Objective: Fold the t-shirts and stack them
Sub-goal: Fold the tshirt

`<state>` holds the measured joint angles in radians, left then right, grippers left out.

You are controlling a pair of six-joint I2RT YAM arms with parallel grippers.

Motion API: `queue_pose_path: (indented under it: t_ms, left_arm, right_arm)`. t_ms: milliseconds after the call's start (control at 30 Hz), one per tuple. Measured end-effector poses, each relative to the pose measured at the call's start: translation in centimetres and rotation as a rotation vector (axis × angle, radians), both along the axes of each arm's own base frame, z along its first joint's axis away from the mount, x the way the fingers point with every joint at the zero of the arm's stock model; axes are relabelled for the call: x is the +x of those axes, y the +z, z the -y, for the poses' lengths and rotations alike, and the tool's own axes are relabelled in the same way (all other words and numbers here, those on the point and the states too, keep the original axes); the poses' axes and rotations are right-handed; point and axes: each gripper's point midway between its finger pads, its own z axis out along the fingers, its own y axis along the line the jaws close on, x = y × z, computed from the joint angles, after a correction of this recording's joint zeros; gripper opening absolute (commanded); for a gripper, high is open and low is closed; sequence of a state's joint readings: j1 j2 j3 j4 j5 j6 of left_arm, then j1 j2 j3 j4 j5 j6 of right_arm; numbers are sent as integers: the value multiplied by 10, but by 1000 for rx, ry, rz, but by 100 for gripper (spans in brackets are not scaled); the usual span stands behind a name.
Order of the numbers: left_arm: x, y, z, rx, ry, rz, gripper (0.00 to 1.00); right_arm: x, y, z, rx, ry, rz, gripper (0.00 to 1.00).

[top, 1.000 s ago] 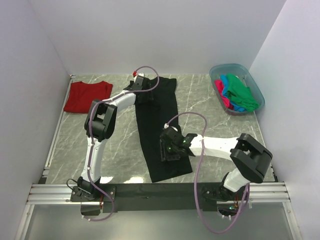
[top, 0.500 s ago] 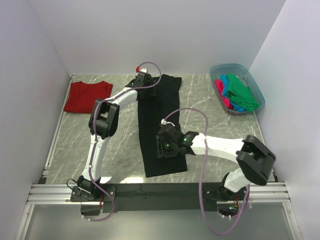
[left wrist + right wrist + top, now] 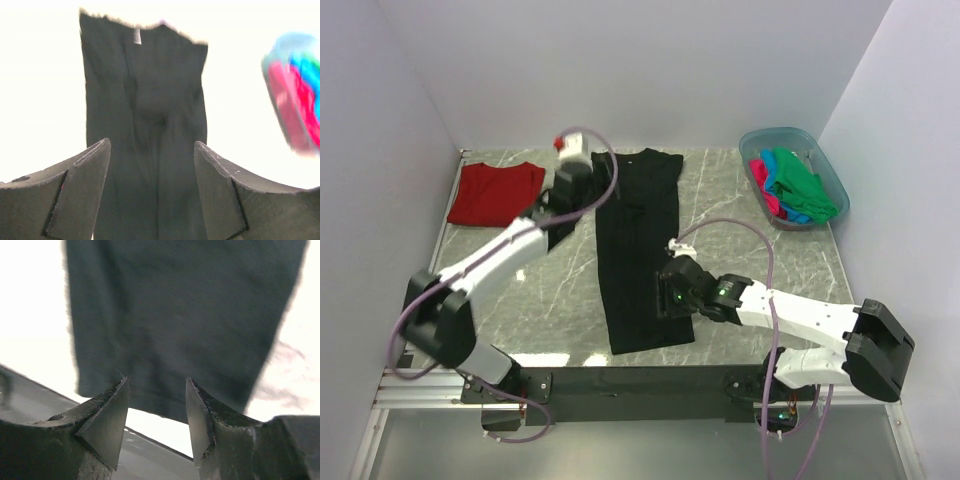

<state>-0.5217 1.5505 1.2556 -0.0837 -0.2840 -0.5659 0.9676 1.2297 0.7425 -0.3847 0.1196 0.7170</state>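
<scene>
My left jaws stood apart beside the black t-shirt (image 3: 638, 270), far end; right jaws apart over its near end, mid counter (image 3: 560, 300).

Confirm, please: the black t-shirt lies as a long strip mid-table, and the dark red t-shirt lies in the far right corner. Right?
One thing is wrong: the dark red t-shirt lies in the far left corner, as the top external view shows. The black t-shirt does lie as a long strip mid-table.
</scene>
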Motion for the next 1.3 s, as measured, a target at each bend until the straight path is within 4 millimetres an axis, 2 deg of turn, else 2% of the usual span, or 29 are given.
queue_pose_path:
  t_ms: [33,67,167,267,333,367,433,533,633,833,1100,1200,1300]
  left_arm:
    - [-18,-6,4,-12,-15,-5,73]
    - [-38,-23,8,-10,-29,-39,73]
    - [-94,-90,22,23,-85,-189,73]
    - [-154,-157,20,84,-120,-362,73]
    - [-188,-178,13,104,-128,-432,73]
    - [-202,-182,11,104,-129,-451,73]
    - [-221,-177,14,70,-137,-454,73]
    - [-239,-163,23,-15,-157,-436,73]
    - [-253,-160,29,-79,-168,-441,73]
    - [-289,-190,30,-85,-173,-533,72]
    - [-320,-208,33,-28,-140,-614,70]
    - [-330,-210,37,-17,-133,-629,67]
    - [-334,-212,38,-23,-123,-635,55]
  right_arm:
    - [-3,-7,6,-19,-5,-12,56]
    - [-7,-14,12,-37,-12,-23,56]
    - [-16,-27,29,-75,-37,-45,56]
    - [-22,-32,42,-88,-63,-51,57]
    - [-24,-34,49,-90,-81,-51,58]
    - [-25,-37,51,-89,-90,-53,58]
    - [-30,-44,58,-102,-102,-64,59]
    - [-39,-62,71,-135,-120,-98,59]
    - [-44,-70,78,-148,-136,-117,59]
    - [-44,-69,75,-117,-152,-118,59]
    - [-44,-68,70,-89,-154,-120,59]
    - [-44,-68,70,-87,-153,-120,59]
    - [-44,-69,69,-83,-153,-118,59]
